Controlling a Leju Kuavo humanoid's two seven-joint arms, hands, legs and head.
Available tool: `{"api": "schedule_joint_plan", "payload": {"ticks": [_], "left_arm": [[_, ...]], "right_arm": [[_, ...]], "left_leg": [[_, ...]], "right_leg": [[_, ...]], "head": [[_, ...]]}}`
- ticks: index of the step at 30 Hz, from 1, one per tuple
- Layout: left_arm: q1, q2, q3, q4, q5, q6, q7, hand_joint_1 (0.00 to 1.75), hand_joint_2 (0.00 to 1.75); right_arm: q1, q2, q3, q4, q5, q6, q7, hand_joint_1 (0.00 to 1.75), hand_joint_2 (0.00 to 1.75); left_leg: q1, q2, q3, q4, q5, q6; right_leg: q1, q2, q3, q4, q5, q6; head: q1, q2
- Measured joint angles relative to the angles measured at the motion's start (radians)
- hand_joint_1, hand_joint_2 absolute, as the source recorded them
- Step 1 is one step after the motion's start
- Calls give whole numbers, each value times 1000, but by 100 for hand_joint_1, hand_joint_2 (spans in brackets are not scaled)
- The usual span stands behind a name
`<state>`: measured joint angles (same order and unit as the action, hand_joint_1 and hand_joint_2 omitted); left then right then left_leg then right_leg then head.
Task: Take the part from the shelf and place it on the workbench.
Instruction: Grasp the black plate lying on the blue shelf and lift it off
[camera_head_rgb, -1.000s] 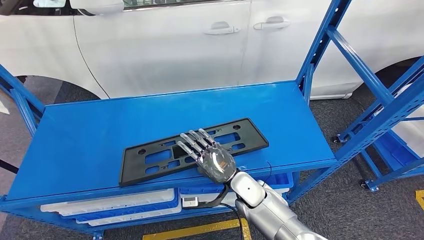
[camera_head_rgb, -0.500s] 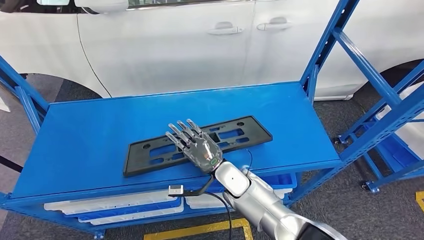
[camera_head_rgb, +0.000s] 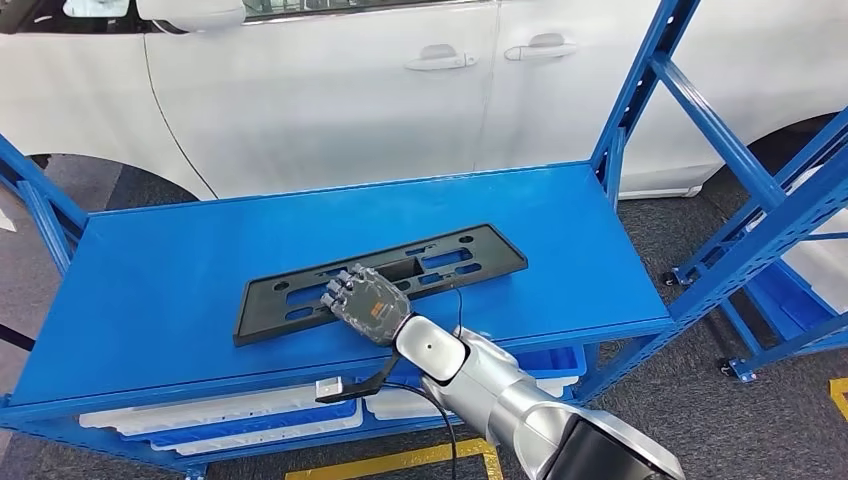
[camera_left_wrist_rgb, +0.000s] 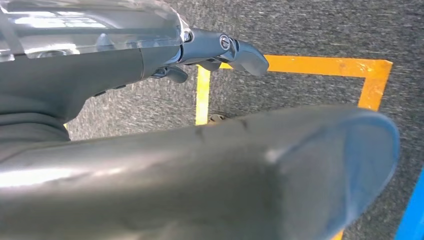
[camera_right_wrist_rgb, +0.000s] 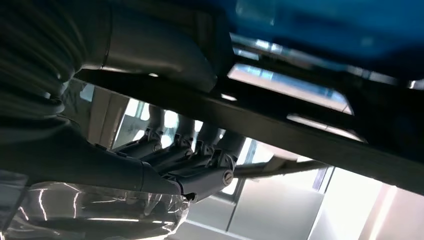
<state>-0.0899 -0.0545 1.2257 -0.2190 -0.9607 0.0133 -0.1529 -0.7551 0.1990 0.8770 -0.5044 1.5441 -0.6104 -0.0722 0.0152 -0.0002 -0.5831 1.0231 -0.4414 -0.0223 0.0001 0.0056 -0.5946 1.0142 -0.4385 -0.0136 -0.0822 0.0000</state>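
Grasp step in hand. Black licence-plate frame (camera_head_rgb: 380, 281) lay flat on blue shelf (camera_head_rgb: 160, 290), near front edge. Right hand (camera_head_rgb: 363, 303) curled over its near rail, fingers (camera_right_wrist_rgb: 200, 167) clamped on it. Next: needed clean lift clear, then carry to workbench.

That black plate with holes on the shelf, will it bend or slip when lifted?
The plate looks like thin moulded plastic with many cutouts, so probably light and slightly flexible. Long and flat, gripped near its middle by the right hand, it may sag or slide on the smooth shelf.

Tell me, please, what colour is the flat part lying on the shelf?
Black, on the blue shelf; the part shows best in the head view.
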Motion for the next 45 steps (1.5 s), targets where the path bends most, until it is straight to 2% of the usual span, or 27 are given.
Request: {"api": "schedule_joint_plan", "payload": {"ticks": [3, 5, 8, 9, 10, 11, 13, 15, 17, 19, 21, 23, 24, 25, 26, 28, 30, 33, 35, 36, 38, 39, 40, 41, 42, 44, 45], "left_arm": [[2, 0, 0, 0, -1, -5, -2, 0, 0], [1, 0, 0, 0, -1, -8, -5, 0, 0], [0, 0, 0, 0, -1, -10, -13, 0, 0], [1, 0, 0, 0, -1, -11, -16, 0, 0], [1, 0, 0, 0, -1, -11, -18, 0, 0], [1, 0, 0, 0, -1, -12, -21, 0, 0], [1, -1, 0, 0, -1, -14, -29, 0, 0], [0, -2, 0, 0, -1, -23, -48, 0, 0], [0, -2, 0, 0, -2, -39, -90, 0, 87], [0, 0, -1, 0, -1, -49, -139, 0, 175], [0, 2, -1, 0, -1, -51, -168, 0, 175], [1, 2, -1, 0, -3, -47, -177, 0, 175], [2, 2, -1, 0, -5, -44, -178, 0, 175], [3, 2, -1, 0, -8, -43, -179, 0, 175], [4, 3, -1, 0, -11, -42, -181, 0, 175], [4, 4, -2, 0, -16, -44, -192, 0, 175], [3, 5, -3, 0, -19, -46, -202, 0, 175], [3, 6, -3, 0, -21, -45, -206, 0, 175], [3, 6, -3, 0, -20, -44, -208, 0, 175], [2, 6, -3, 0, -19, -44, -210, 0, 175], [2, 7, -3, 0, -19, -48, -219, 0, 175], [2, 7, -3, 0, -19, -50, -224, 0, 175], [1, 7, -3, 0, -19, -52, -229, 0, 175], [0, 8, -3, 0, -20, -54, -233, 0, 175], [-1, 8, -3, 0, -20, -56, -235, 0, 175], [-5, 7, -4, 0, -21, -59, -236, 0, 175], [-8, 6, -4, 0, -22, -60, -236, 0, 175]], "right_arm": [[-12, 0, 0, 7, -8, 0, 4, 175, 175], [-21, 0, 0, 10, -8, 0, 4, 175, 175], [-24, -1, 0, 16, -8, 0, 4, 175, 175], [-23, -1, 0, 19, -8, 1, 5, 175, 175], [-23, -2, 0, 21, -8, 1, 5, 175, 175], [-24, -2, 0, 22, -8, 2, 5, 175, 175], [-28, -2, 0, 23, -8, 2, 5, 175, 175], [-31, -1, 0, 23, -8, 2, 5, 175, 175], [-31, 0, -1, 24, -9, 2, 5, 175, 175], [-32, 1, -4, 24, -14, 1, 3, 175, 175], [-33, 2, -10, 24, -21, 0, -2, 175, 175], [-32, 2, -18, 24, -36, -8, -10, 175, 175], [-31, 2, -24, 24, -49, -17, -18, 175, 175], [-29, 2, -33, 24, -73, -28, -32, 175, 175], [-28, 2, -44, 21, -106, -41, -53, 175, 175], [-21, 0, -79, -3, -211, -56, -126, 175, 175], [-6, -8, -126, -60, -363, -56, -232, 175, 175], [27, -29, -207, -199, -608, -19, -378, 175, 175], [51, -49, -255, -320, -782, 29, -452, 175, 175], [62, -61, -276, -382, -864, 55, -483, 175, 175], [88, -87, -317, -514, -1016, 112, -525, 175, 175], [104, -101, -338, -584, -1084, 142, -538, 175, 175], [121, -116, -359, -655, -1148, 172, -547, 175, 175], [137, -130, -378, -723, -1198, 197, -552, 175, 175], [150, -142, -395, -788, -1234, 218, -555, 175, 175], [166, -162, -421, -894, -1274, 245, -561, 175, 175], [172, -168, -429, -936, -1290, 257, -566, 175, 175]], "left_leg": [[-3, 0, 4, -10, 1, 20], [-1, 2, 7, -16, 5, 33], [-3, 5, 5, -17, 7, 44], [-4, 5, 4, -17, 7, 44], [-5, 5, 4, -17, 7, 45], [-6, 5, 5, -17, 7, 44], [-8, 3, 8, -16, 7, 43], [-11, 2, 7, -15, 7, 37], [-11, 1, 6, -16, 8, 26], [-10, 1, 4, -11, 2, 16], [-10, 1, -24, 53, -40, 8], [-5, 1, -85, 187, -105, -1], [-3, 1, -112, 244, -124, -5], [0, 1, -124, 268, -124, -8], [2, 1, -117, 252, -105, -11], [9, 2, -54, 121, -37, -14], [9, -1, -3, 13, -2, -9], [5, -4, 1, -4, -2, 11], [6, -4, 0, -8, 2, 25], [7, -4, 1, -9, 3, 31], [6, -4, -1, -9, 3, 39], [4, -4, -1, -9, 2, 40], [3, -5, 0, -9, 1, 42], [1, -6, 2, -9, 0, 42], [0, -7, 4, -9, -1, 42], [-5, -7, 9, -8, -5, 39], [-7, -7, 9, -8, -7, 36]], "right_leg": [[-1, 1, 0, 1, 0, 15], [-4, 0, -15, 40, -29, 27], [-6, -1, -102, 226, -121, 37], [-7, -1, -125, 275, -136, 37], [-7, -1, -132, 290, -132, 37], [-6, -1, -117, 263, -109, 34], [-3, -1, -44, 123, -45, 21], [3, -3, 9, 16, -12, 9], [8, -4, 15, -3, -9, 2], [2, -5, 19, -13, -2, -6], [-6, -8, 24, -25, 4, -15], [-5, -8, 23, -25, 5, -18], [-5, -8, 21, -24, 5, -17], [-5, -8, 20, -22, 4, -17], [-6, -8, 20, -20, 3, -15], [-8, -6, 20, -13, -2, -8], [-5, -4, 14, -3, -7, 2], [-2, -2, 7, 1, -6, 17], [-5, -2, -4, 25, -26, 29], [-7, -3, -21, 63, -51, 33], [-7, -3, -85, 196, -117, 39], [-7, -3, -117, 259, -139, 39], [-7, -3, -138, 297, -144, 39], [-7, -3, -138, 291, -126, 36], [-6, -3, -119, 245, -92, 31], [-1, -4, -53, 99, -19, 17], [2, -5, -30, 45, 0, 12]], "head": [[0, 0], [0, 0], [0, 0], [0, 0], [0, 0], [0, 0], [0, 0], [0, 0], [0, 0], [0, 0], [0, 0], [0, 0], [0, 0], [0, 0], [0, 0], [0, 0], [0, 0], [0, 0], [0, 0], [0, 0], [0, 0], [0, 0], [0, 0], [0, 0], [0, 0], [0, 0], [0, 0]]}}
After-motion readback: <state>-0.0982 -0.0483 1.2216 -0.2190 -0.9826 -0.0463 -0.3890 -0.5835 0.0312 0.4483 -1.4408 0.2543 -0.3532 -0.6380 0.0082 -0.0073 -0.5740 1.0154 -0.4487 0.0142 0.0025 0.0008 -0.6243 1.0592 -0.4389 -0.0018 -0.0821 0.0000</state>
